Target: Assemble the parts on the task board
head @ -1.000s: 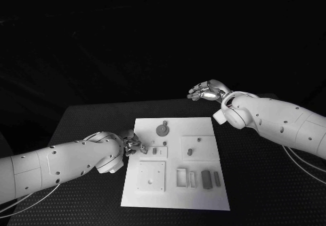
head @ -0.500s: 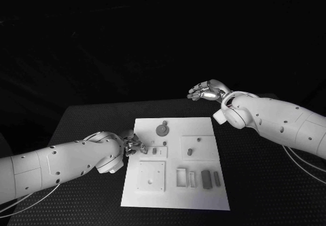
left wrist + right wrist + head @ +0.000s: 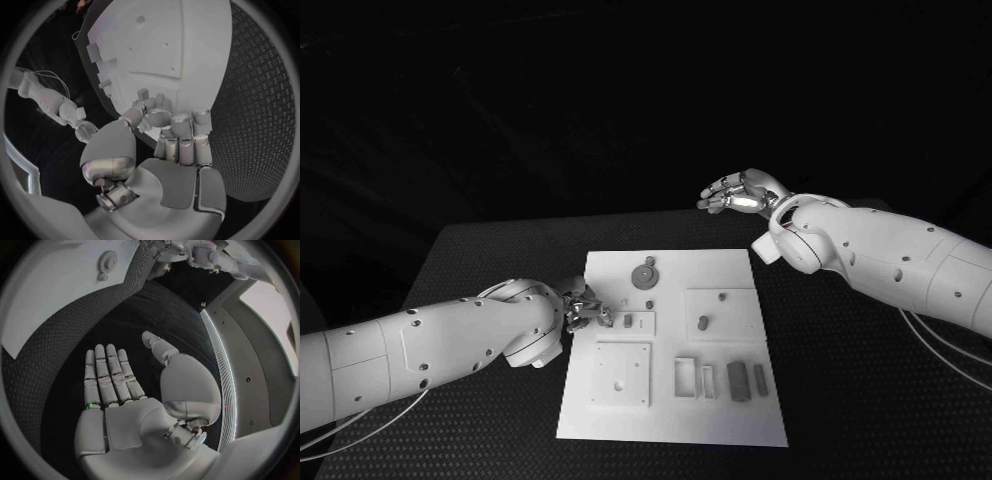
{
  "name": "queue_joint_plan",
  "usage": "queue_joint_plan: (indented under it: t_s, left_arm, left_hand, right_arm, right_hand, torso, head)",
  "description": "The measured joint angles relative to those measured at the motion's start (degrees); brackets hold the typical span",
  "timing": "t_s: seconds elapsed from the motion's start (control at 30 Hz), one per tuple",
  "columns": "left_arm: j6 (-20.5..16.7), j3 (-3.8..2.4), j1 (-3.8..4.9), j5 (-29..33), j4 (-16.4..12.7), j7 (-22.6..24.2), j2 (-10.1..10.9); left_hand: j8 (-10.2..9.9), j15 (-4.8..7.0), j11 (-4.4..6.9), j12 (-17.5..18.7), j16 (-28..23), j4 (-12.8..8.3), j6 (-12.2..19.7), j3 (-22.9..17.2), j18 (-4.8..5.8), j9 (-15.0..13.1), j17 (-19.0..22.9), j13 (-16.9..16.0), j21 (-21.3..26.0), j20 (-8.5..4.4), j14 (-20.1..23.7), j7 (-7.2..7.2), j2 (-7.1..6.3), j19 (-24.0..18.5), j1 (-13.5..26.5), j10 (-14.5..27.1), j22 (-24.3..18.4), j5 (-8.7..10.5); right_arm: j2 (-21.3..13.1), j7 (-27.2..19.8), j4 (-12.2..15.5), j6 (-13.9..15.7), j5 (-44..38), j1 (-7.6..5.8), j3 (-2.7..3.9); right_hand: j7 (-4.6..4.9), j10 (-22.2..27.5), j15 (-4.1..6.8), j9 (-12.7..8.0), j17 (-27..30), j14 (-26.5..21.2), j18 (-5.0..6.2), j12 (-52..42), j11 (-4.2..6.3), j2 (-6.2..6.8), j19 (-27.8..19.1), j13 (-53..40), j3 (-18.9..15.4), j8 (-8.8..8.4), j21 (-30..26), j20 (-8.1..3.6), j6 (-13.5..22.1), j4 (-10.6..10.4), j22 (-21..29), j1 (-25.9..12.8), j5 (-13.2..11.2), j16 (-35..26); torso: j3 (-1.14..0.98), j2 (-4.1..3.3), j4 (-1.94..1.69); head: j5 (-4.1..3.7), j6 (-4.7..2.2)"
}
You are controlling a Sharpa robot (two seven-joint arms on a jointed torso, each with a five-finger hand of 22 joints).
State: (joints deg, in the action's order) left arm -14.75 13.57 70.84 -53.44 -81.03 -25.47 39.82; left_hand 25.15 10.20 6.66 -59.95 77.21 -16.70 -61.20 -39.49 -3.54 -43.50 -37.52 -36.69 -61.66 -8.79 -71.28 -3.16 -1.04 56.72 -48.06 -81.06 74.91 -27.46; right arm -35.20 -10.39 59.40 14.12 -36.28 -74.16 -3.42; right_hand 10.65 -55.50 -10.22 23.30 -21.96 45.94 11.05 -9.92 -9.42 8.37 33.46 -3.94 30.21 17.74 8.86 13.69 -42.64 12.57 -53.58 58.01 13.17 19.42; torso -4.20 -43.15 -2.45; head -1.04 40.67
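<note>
Task board (image 3: 678, 400): white plate, flat at the middle of the tabletop (image 3: 473, 250). Judged rigid and light.

Parts: small pieces, among them upright blocks (image 3: 737, 381) near the board's near edge and a round toothed disc (image 3: 646, 274) toward its far end. Judged hard, light, smooth; best pinched across opposite flat sides, the disc by its rim.

Left hand (image 3: 584, 308): at the board's left edge, fingers (image 3: 180, 131) curled down together beside a small part; whether anything is pinched, cannot tell.

Right hand (image 3: 740, 193): raised beyond the board's far edge, fingers (image 3: 107, 371) extended, holding nothing.
</note>
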Motion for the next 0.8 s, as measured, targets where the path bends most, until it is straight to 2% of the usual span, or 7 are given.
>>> queue_joint_plan:
  t_s: [0.03,0.13,0.5,0.8]
  left_arm:
    - [0.0,-0.01,0.01,0.0,0.0,0.0,0.0]
    - [0.1,-0.04,0.05,0.0,0.1,0.0,-0.2]
    - [0.5,-0.04,0.06,0.0,0.1,0.0,-0.2]
    - [2.0,-0.08,0.32,-0.1,0.6,-0.1,-0.4]
  left_hand:
    - [0.0,0.00,0.00,-0.1,0.0,0.1,0.0,-0.1,0.00,0.0,0.0,0.0,0.0,0.00,0.0,0.00,0.04,0.0,0.0,0.0,0.0,0.00]
    - [0.1,-0.06,0.00,-0.5,0.1,0.0,0.0,-1.0,0.00,0.0,0.0,0.0,0.0,0.00,-0.1,0.00,0.04,0.0,0.1,0.0,0.0,1.73]
    - [0.8,-0.04,0.02,-0.8,0.2,-0.9,0.0,-2.6,0.00,0.3,0.0,0.0,-0.2,0.00,-0.1,0.00,0.04,0.0,1.6,0.0,0.0,1.94]
    - [1.3,-0.09,0.21,-0.8,0.5,-0.8,0.0,-3.5,0.00,0.3,0.0,0.0,-0.4,0.00,-0.3,0.00,-0.85,0.0,1.4,-0.2,0.0,1.90]
  right_arm:
    - [0.0,0.0,0.0,0.0,0.0,0.00,0.00]
    - [0.0,0.0,0.0,0.0,0.0,0.00,0.00]
    - [0.0,0.0,0.0,0.0,0.0,0.00,0.00]
    - [0.1,0.0,-0.1,0.0,0.0,0.00,0.00]
  right_hand:
    - [0.00,0.0,-0.05,0.0,0.0,0.0,0.00,0.0,0.00,0.00,0.0,0.0,0.0,0.00,0.0,0.00,0.0,0.0,0.0,0.0,0.0,0.0]
    - [0.00,0.0,-0.09,0.0,0.0,-0.1,0.00,0.0,0.00,0.00,0.0,0.0,0.0,0.00,0.0,0.00,0.0,0.0,-0.1,0.0,0.0,0.0]
    - [0.00,0.0,-0.09,0.0,0.0,-0.1,0.00,0.2,0.00,0.00,0.0,0.0,0.0,0.00,0.0,0.00,0.0,0.0,-0.1,0.0,0.4,0.0]
    - [0.00,0.0,-0.09,0.0,0.1,-0.1,0.00,0.2,0.00,0.00,0.0,0.0,0.0,0.00,0.0,0.00,0.0,0.0,-0.1,0.0,0.4,0.0]
  torso:
    - [0.00,0.00,-0.01]
    - [-0.01,0.00,-0.03]
    - [-0.03,0.00,-0.03]
    - [-0.07,-0.01,0.01]
  head:
    - [-0.01,0.01]
    - [-0.04,0.04]
    - [0.02,0.11]
    - [0.03,0.19]
